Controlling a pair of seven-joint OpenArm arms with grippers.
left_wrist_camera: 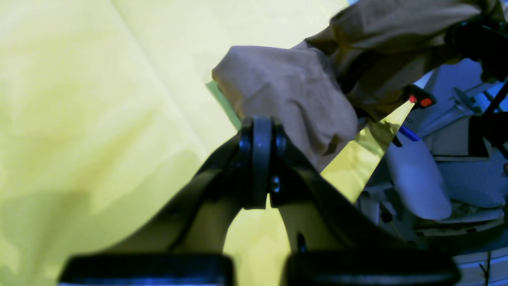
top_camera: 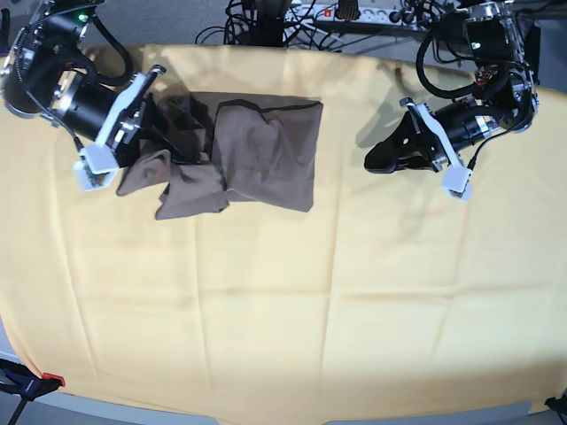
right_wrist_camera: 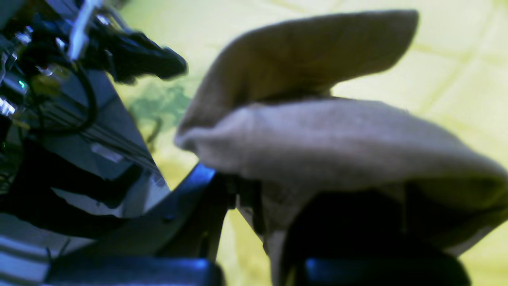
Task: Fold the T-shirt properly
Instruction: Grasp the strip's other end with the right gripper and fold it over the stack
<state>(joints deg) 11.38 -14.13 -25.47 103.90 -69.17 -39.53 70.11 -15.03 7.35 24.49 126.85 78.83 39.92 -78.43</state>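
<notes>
Your right gripper [top_camera: 142, 111] is closed on a bunch of the T-shirt [top_camera: 266, 150], at the shirt's end nearest the left edge of the table in the base view. In its wrist view the cloth drapes over the jaws and hides the tips, so you are holding a thick, gathered piece, not a single edge. That is probably why that end looks lumpy: a sleeve or corner is doubled over beside the gripper, not laid flat.

Your left gripper [top_camera: 383, 159] is shut on nothing. It hangs over the bare yellow cloth [top_camera: 283, 310], well apart from the shirt, on the side toward the right edge. It seems parked there to stay out of the way while the other arm works.

The shirt lies toward the back edge of the table, left of the middle. Its main part is already a neat rectangle with a straight edge on the side facing the idle gripper. Only the held end is untidy, so the fold is, by my reading, well along but not finished. When you let go, watch that the bunched cloth does not spring back open.
</notes>
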